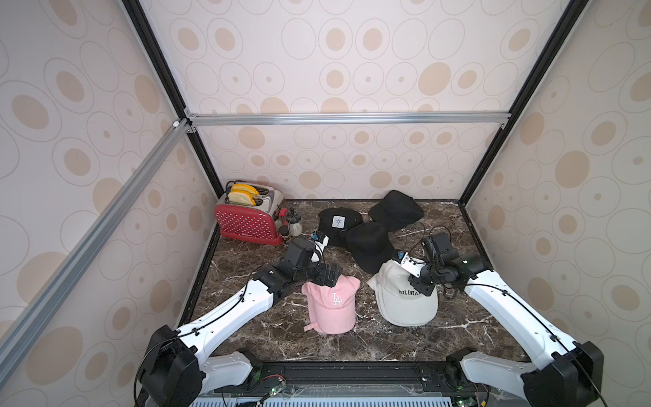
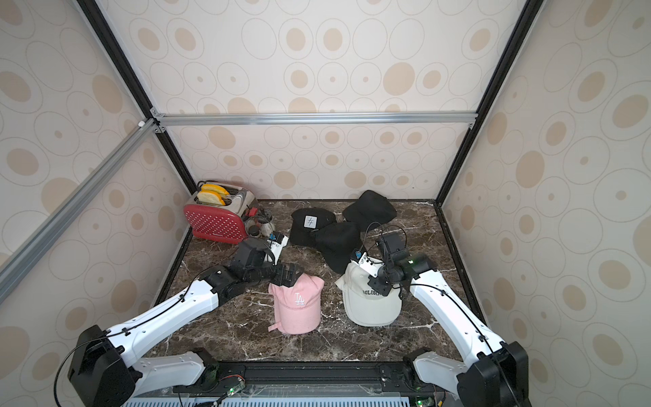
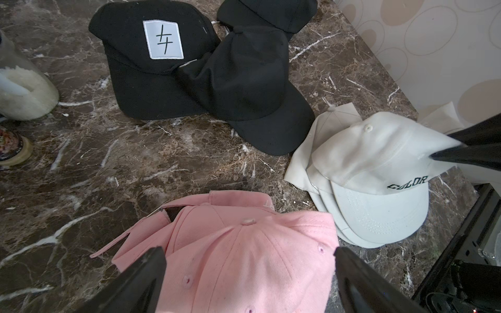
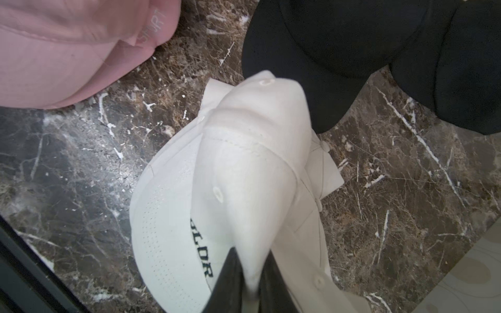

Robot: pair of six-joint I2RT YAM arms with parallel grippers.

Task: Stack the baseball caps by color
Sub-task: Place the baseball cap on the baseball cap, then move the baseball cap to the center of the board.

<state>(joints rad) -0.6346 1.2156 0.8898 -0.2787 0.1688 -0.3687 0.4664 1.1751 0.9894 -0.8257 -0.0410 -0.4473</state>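
Right gripper [image 4: 250, 271] is clamped on a thin fold in the crown of the top off-white cap [image 4: 244, 162], which sits on the off-white stack [image 1: 408, 306] beside the pink caps [image 1: 333, 306]. The soft fabric could snag on release and drag that cap askew. Left gripper [image 3: 248, 252], jaws wide apart, hovers over the pink caps. The black caps [image 1: 370, 243] lie loosely overlapped behind, not squarely stacked.

Robot test cell, lab-built, dressed as a kitchen corner. Aluminium frame rails [image 1: 348, 118] carry wall panels [image 1: 352, 53] papered in beige ovals. Dark marble-look worktop [image 1: 387, 338]. Red toaster [image 1: 246, 225] with bread [image 1: 243, 193] in its slots, small jars [image 1: 294, 225] beside it. White left arm [image 1: 229, 310] and right arm [image 1: 510, 310] mounted at the front edge.
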